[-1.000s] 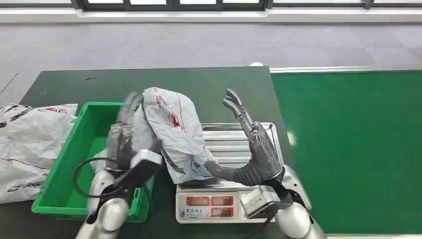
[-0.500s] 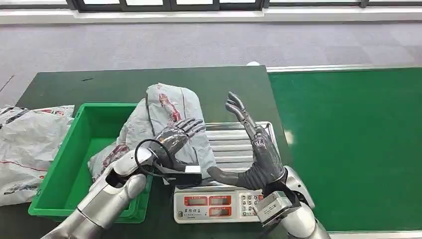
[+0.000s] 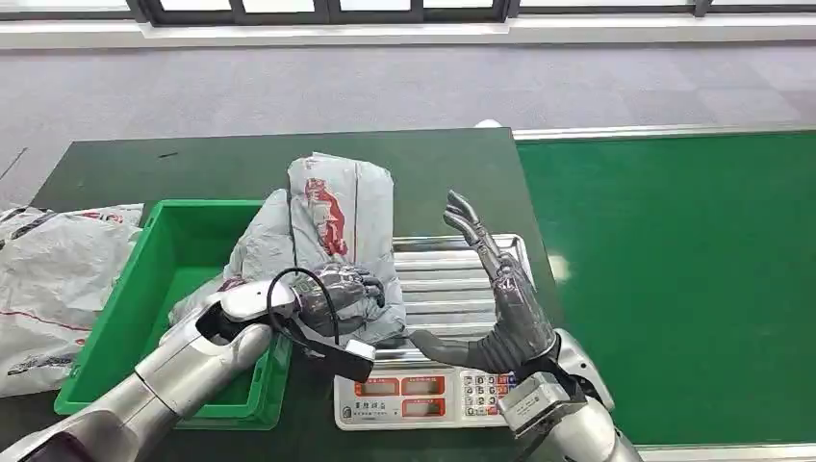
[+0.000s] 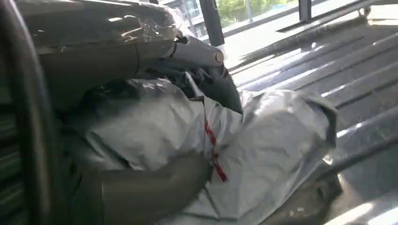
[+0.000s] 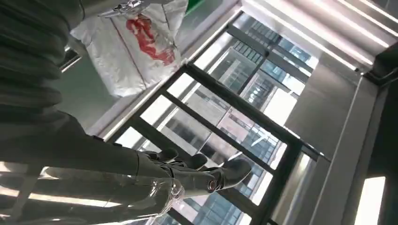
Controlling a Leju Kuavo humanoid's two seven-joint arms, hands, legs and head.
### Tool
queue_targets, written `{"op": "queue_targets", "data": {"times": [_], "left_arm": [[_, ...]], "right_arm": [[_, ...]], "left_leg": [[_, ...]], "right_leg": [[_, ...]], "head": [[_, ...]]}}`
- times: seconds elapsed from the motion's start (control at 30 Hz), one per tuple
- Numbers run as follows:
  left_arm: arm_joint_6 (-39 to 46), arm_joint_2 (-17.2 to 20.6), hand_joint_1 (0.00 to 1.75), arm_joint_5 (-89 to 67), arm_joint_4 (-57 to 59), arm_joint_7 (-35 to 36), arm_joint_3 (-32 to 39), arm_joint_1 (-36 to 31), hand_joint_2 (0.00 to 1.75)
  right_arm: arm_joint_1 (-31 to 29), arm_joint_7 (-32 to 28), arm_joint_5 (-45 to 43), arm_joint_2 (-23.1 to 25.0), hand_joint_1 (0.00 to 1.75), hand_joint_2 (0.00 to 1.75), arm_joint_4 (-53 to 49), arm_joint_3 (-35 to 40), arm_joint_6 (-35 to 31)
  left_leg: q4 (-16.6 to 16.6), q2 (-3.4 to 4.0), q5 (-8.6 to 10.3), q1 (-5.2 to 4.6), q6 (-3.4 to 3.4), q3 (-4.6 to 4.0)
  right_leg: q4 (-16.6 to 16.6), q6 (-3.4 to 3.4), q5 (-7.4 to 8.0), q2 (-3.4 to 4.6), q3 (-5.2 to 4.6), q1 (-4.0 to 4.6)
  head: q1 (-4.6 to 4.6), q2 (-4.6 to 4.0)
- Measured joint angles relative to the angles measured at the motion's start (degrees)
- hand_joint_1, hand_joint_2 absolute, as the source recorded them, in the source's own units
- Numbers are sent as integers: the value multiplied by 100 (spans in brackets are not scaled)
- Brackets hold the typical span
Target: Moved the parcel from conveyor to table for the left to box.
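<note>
The parcel [image 3: 339, 217], a grey-white plastic mailer with red print, lies tilted across the right rim of the green bin [image 3: 135, 322] and the steel plate of the scale [image 3: 460, 262]. My left hand [image 3: 343, 291] grips the parcel's near end, fingers curled over the crumpled plastic. In the left wrist view the thumb [image 4: 155, 192] presses on the parcel [image 4: 267, 150] from one side, with the darker fingers [image 4: 206, 70] on the other. My right hand [image 3: 502, 294] stands upright over the scale, right of the parcel, fingers spread and holding nothing. The right wrist view shows the parcel [image 5: 136, 42] beyond the open fingers [image 5: 202, 173].
The scale's keypad and red displays [image 3: 423, 393] face me at the table's near edge. More grey mailers [image 3: 53, 279] lie left of the bin. The green conveyor belt [image 3: 674, 279] runs along the right. Dark green table [image 3: 192, 164] extends behind the bin.
My left hand has swung from the bin's edge to the parcel's near end and curled its fingers onto it. The parcel has settled a little. My right hand has hardly moved.
</note>
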Motion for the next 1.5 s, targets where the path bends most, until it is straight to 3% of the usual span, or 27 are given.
{"op": "queue_targets", "data": {"times": [0.4,0.63,0.73,0.83,1.0,1.17,1.23,1.5], "left_arm": [[-275,109,175,-138,31,50,-371,-243,175],[162,72,175,-486,46,287,-439,-141,175],[594,52,175,-654,-64,455,-426,-20,175],[1538,-11,175,-978,-304,774,-209,272,175],[3417,-193,175,-1218,-1142,1288,620,753,175],[4228,-394,175,-1047,-1725,1399,1316,1051,175],[4539,-433,175,-943,-1874,1352,1519,1177,175],[5219,-477,175,-798,-2555,1128,2234,1886,175]], "right_arm": [[-3,59,2,-2,0,175,-2,0,37],[56,26,50,-2,0,175,-57,-2,2],[152,-5,70,-2,0,175,-116,-50,-24],[360,-142,144,-2,0,175,-243,-94,-94],[559,-195,170,-2,0,175,-418,-190,-166],[558,-140,138,0,0,175,-452,-192,-212],[557,-114,133,0,0,175,-452,-192,-253],[558,-83,109,0,0,175,-459,-192,-426]], "left_leg": [[-2,9,6,15,-19,-36],[-2,8,5,16,-20,-28],[-2,7,5,15,-21,-34],[-1,7,13,15,-29,-2],[-1,-3,22,15,-30,-23],[-1,-3,17,15,-24,-24],[-1,-3,16,15,-24,-70],[-1,-5,18,15,-26,-30]], "right_leg": [[1,-19,4,7,-2,13],[1,-21,3,8,0,14],[1,-21,2,6,2,13],[1,-25,10,6,-14,14],[2,-27,19,1,-27,14],[1,-25,17,0,-28,13],[1,-25,16,0,-26,12],[1,-26,11,0,-34,14]], "head": [[0,0],[-2,0],[0,0],[0,0],[-2,0],[0,0],[0,0],[-2,0]]}}
